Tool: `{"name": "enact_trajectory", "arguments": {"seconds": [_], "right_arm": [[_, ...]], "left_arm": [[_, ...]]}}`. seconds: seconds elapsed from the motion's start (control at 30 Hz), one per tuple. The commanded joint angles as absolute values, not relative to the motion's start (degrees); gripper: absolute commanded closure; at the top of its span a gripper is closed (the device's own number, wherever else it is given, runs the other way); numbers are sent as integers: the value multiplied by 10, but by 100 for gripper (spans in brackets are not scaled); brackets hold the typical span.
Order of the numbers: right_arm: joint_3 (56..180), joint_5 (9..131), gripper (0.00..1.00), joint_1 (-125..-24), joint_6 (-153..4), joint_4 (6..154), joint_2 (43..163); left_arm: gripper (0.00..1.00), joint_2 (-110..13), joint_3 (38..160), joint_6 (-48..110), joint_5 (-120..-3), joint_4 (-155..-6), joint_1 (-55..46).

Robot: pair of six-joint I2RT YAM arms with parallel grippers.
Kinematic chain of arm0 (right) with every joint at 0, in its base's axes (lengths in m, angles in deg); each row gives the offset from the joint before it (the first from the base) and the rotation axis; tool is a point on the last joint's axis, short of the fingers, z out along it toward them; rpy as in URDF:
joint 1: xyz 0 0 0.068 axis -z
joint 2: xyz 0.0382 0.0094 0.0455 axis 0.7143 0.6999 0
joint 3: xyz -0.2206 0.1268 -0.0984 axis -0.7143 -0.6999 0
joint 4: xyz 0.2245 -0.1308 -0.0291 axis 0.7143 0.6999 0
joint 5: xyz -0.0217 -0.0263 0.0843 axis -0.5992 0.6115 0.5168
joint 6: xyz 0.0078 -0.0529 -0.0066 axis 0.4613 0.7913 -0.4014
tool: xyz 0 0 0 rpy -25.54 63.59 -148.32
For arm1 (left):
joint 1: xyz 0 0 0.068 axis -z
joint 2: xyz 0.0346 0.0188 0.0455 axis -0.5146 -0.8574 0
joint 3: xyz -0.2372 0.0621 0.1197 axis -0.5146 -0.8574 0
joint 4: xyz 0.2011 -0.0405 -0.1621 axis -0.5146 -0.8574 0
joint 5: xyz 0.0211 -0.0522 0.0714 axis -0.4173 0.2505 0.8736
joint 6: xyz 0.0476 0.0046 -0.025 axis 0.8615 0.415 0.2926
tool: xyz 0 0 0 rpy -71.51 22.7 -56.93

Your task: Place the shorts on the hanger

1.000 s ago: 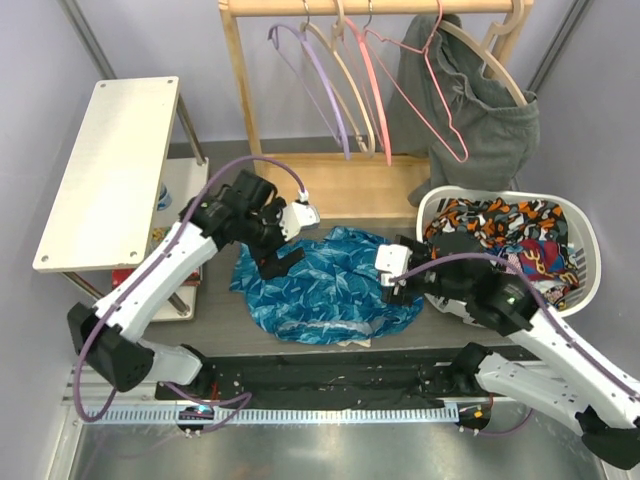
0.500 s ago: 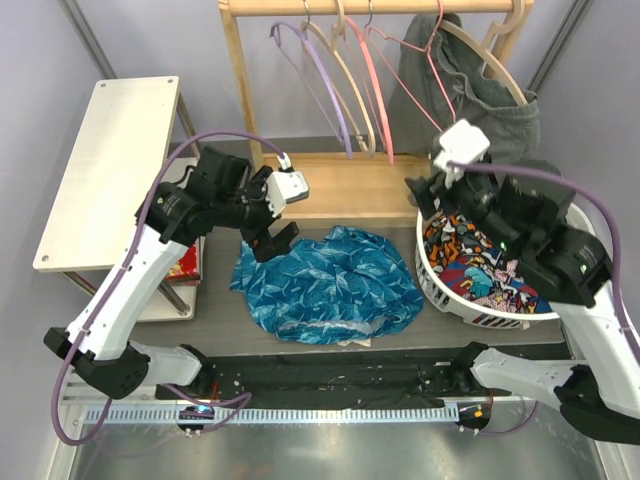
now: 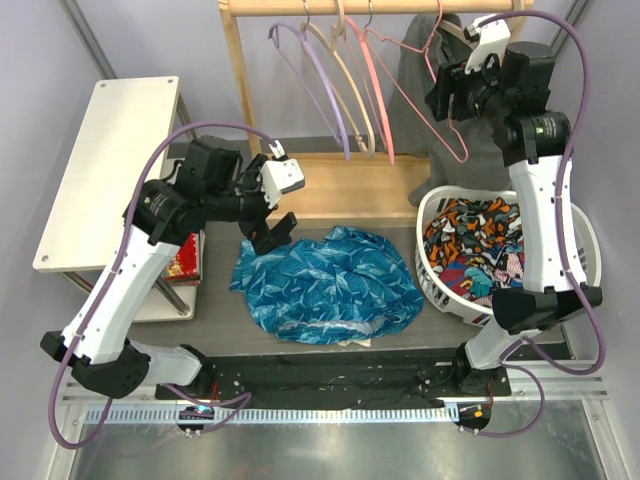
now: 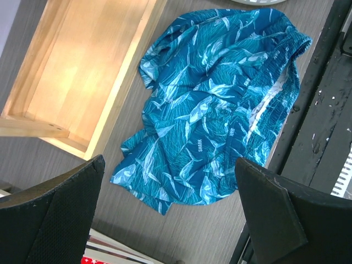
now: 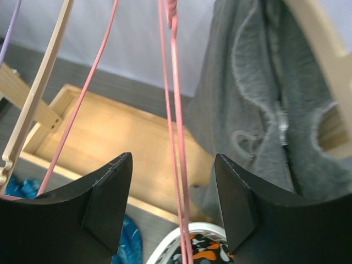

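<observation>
The right end effector point(image 5: 173, 157) is hanging up at the wooden clothes rail point(image 3: 375, 6). Its jaws are standing apart, and the wire strands of the thin pink wire hanger point(image 5: 177, 137) are running between them, with neither pad visibly touching the wire.

The step in hand is probably taking this hanger off the rail. To do that well, the jaws should be centring on the wire before clenching, so the thin strands are not slipping past a pad. The lift should be going up first, to clear the hook, and only then back. The grey fabric garment point(image 5: 264, 99) is hanging just beside the right-hand jaw (an easy snag), and the thicker salmon-pink curved hanger point(image 3: 372, 90) is near on the other side.

The blue shark-print shorts point(image 4: 214, 110) are lying crumpled on the worktop in front of the rack's base. The left end effector point(image 4: 170, 162) is hovering above them, fully released and holding nothing.
</observation>
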State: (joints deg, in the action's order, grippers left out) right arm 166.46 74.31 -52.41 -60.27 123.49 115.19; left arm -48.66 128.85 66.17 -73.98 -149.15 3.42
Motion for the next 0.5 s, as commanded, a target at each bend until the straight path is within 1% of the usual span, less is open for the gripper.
{"name": "enact_trajectory", "arguments": {"seconds": [0.0,0.03,0.2,0.4,0.47], "right_arm": [[1673,830,34,-520,-635,1218,1139],[1663,829,34,-520,-635,1202,1138],[1630,825,41,-520,-625,1176,1154],[1630,822,46,-520,-622,1160,1188],[1635,825,50,-521,-625,1153,1195]], "left_arm": [[0,-471,1279,656,-733,-1471,35],[0,-468,1277,655,-733,-1470,35],[0,-463,1271,656,-727,-1467,34],[0,-459,1258,657,-723,-1464,34],[0,-458,1258,657,-721,-1463,34]]}}
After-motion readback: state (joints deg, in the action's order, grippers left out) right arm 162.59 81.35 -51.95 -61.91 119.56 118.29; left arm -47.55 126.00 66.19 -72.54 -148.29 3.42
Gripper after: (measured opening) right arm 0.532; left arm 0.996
